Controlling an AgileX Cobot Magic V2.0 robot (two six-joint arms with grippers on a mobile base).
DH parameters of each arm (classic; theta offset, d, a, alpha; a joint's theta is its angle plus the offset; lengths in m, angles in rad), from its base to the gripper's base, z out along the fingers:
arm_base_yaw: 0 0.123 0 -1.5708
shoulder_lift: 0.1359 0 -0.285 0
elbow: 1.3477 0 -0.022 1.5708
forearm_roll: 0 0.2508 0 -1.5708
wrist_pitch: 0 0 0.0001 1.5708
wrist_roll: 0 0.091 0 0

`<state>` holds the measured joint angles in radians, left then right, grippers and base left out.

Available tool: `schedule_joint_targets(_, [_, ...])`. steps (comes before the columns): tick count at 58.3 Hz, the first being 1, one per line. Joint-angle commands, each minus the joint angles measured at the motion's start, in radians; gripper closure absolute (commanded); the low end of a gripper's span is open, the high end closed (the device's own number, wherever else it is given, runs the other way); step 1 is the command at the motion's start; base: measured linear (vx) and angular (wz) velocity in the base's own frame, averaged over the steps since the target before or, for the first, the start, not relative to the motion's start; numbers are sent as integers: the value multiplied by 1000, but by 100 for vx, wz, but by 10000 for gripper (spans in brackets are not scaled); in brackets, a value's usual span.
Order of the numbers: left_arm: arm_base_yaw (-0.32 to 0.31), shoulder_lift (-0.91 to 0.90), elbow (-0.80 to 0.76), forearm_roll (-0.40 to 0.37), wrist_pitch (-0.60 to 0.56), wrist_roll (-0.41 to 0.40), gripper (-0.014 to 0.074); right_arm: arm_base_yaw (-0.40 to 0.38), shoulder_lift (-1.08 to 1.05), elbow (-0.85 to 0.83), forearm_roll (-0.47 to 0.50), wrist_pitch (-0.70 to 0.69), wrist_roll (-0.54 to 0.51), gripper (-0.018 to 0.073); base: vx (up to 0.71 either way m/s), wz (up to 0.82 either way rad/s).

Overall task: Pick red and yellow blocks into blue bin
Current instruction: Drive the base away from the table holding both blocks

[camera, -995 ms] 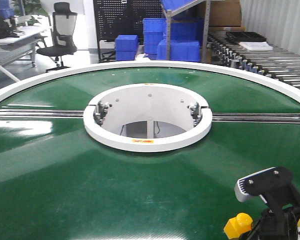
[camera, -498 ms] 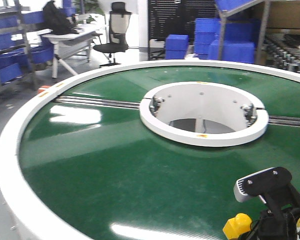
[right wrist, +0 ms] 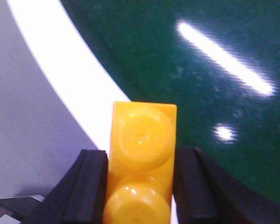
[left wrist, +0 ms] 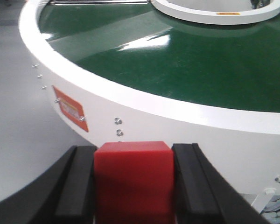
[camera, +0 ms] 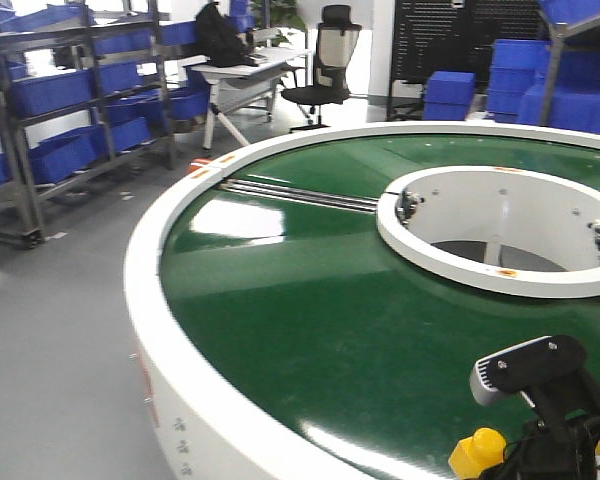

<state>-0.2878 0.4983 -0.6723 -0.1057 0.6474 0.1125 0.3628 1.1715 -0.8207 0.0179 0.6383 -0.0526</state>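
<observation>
Both pickups look done, and the drop-off is still to come. The left claw (left wrist: 133, 158) is closed on the red block (left wrist: 133, 186), its two black fingers (left wrist: 74, 186) pressed against the block's sides. It holds the block off the round green table (left wrist: 200, 60), in front of the table's white outer wall and near an orange label (left wrist: 71, 108). The right claw (right wrist: 140, 161) grips the yellow brick (right wrist: 141, 154) the same way, studs facing the camera, above the white rim at the table's edge. In the front view the brick (camera: 477, 452) shows at the bottom right corner.

The blue bin cannot be picked out in any view. Only small blue crates (camera: 55, 92) show, on shelves (camera: 20, 120) to the left and stacked far back on the right. So both blocks still have to be carried to the bin and let go over it.

Against the earlier front views, the whole scene has slid to the right. The white ring (camera: 450, 262) in the middle of the table sat mid-frame a second ago and now lies at the right side. The table's left edge, the grey floor (camera: 50, 350) and the shelves have come into view. The right claw and the brick keep their place in the frame, so the robot is probably turning left with both blocks held.
</observation>
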Motion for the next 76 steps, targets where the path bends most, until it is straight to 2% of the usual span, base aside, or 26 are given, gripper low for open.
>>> schedule_joint_targets(1, [-9,14,-24,-13,-82,-7,359,-3,-15,-25,-7,-42,-9,288,-8,33])
schedule_joint_targets(39, [-9,14,-24,-12,-81,-7,359,-3,-16,-25,-7,-36,-9,288,-7,40])
schedule_joint_targets(76, [-9,15,-24,-12,-81,-7,359,-3,-16,-25,-7,-37,-9,288,1,64])
